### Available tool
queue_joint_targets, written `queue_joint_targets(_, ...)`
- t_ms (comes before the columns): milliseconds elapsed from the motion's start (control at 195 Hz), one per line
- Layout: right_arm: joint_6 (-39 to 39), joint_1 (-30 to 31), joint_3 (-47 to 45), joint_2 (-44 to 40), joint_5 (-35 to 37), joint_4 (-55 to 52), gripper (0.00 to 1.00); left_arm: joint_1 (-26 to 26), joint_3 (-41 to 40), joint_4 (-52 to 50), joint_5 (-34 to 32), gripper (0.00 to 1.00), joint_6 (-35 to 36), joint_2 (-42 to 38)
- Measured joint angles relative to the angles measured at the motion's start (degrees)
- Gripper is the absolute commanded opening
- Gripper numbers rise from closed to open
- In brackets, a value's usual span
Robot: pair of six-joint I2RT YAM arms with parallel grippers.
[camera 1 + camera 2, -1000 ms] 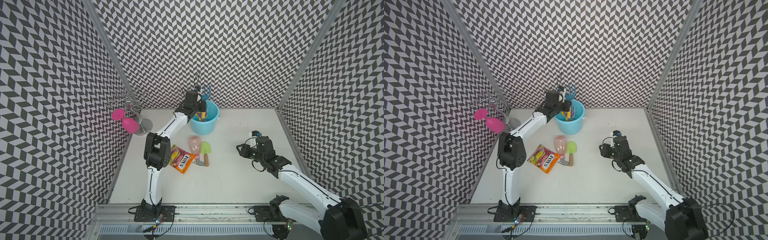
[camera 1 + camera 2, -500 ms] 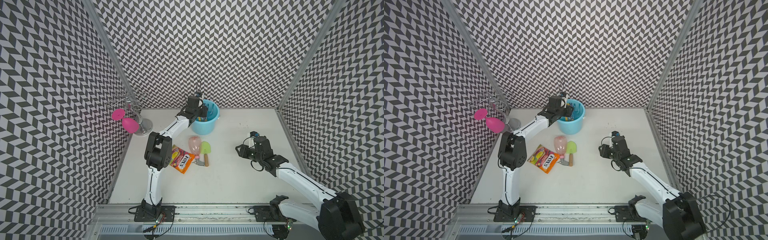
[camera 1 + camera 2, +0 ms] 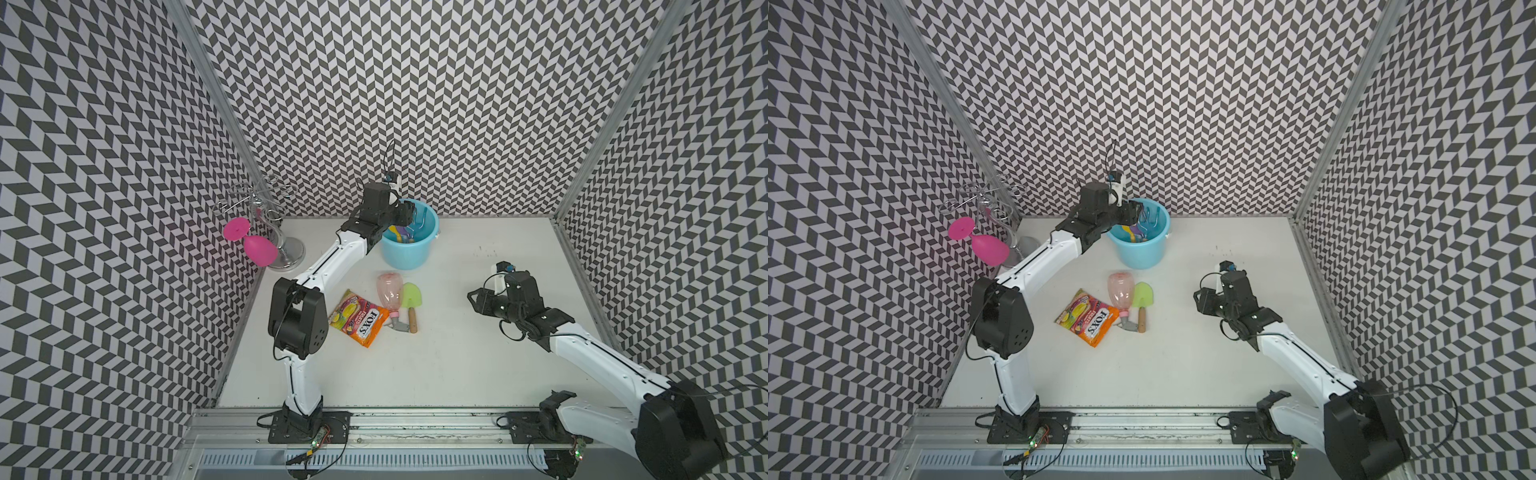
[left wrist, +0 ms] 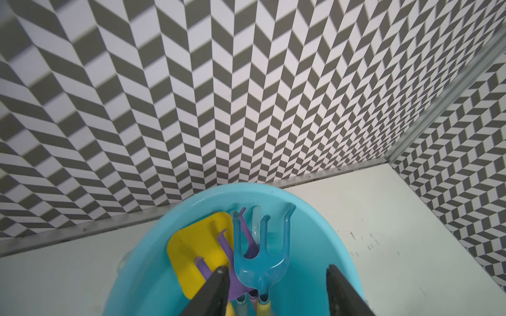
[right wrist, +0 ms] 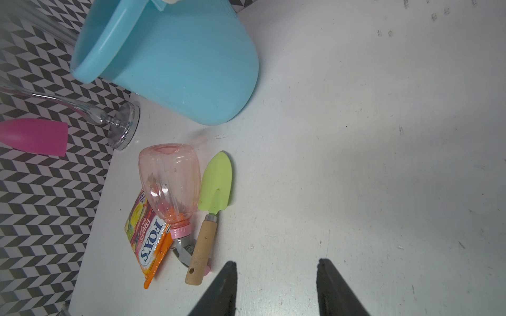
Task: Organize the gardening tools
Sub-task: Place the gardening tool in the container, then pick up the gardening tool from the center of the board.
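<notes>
My left claw (image 4: pixel 277 268), pinching the blue fork (image 4: pixel 260 262) a second ago, now stands spread: the fork rests in the bucket (image 4: pixel 323 219) between my jaws. Ahead of my spread right claw (image 5: pixel 275 264), trowel (image 5: pixel 216 183) and spray bottle (image 5: pixel 169 183) remain.

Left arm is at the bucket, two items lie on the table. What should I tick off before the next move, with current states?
1. Left gripper jaws apart, nothing clamped: ok.
2. Blue fork inside bucket: ok.
3. Green trowel stowed: not ok, lies on table.
4. Spray bottle stowed: not ok, lies between candy bag and trowel.
5. Trowel handle free of nozzle: not ok, handle lies against it.
6. Right gripper open, empty: ok.
</notes>
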Motion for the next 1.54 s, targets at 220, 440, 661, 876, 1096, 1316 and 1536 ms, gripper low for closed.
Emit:
queue_joint_targets(220, -0.04, 1.99, 2.51, 2.78, -0.98, 1.09, 0.49, 0.00, -7.50, -0.74, -1.42, 0.62, -0.13, -10.54)
queue_joint_targets(440, -0.17, 6.58, 5.07, 6.84, -1.49, 1.60, 0.49, 0.00, -22.21, -1.36, -2.08, 0.63, -1.62, -18.47)
queue_joint_targets(661, -0.15, 10.67, 7.89, 11.37, -1.51, 1.64, 0.49, 0.00, -33.42, -2.80, -2.36, 0.63, -3.56, -25.92)
queue_joint_targets(876, -0.24, 13.49, 10.80, 15.13, -1.73, 1.38, 0.49, 0.02, -40.81, -3.69, -3.30, 0.63, -5.73, -32.92)
queue_joint_targets(1096, -0.83, 15.34, 13.53, 20.04, -2.01, 0.90, 0.49, 0.07, -45.99, -4.55, -4.33, 0.66, -8.00, -35.71)
queue_joint_targets(1316, -1.79, 17.59, 16.35, 23.89, -1.95, -0.26, 0.49, 0.17, -49.66, -5.03, -4.50, 0.66, -10.03, -37.48)
queue_joint_targets(1536, -2.38, 19.02, 17.86, 27.52, -1.75, -1.57, 0.48, 0.42, -51.21, -5.16, -4.46, 0.67, -10.73, -38.18)
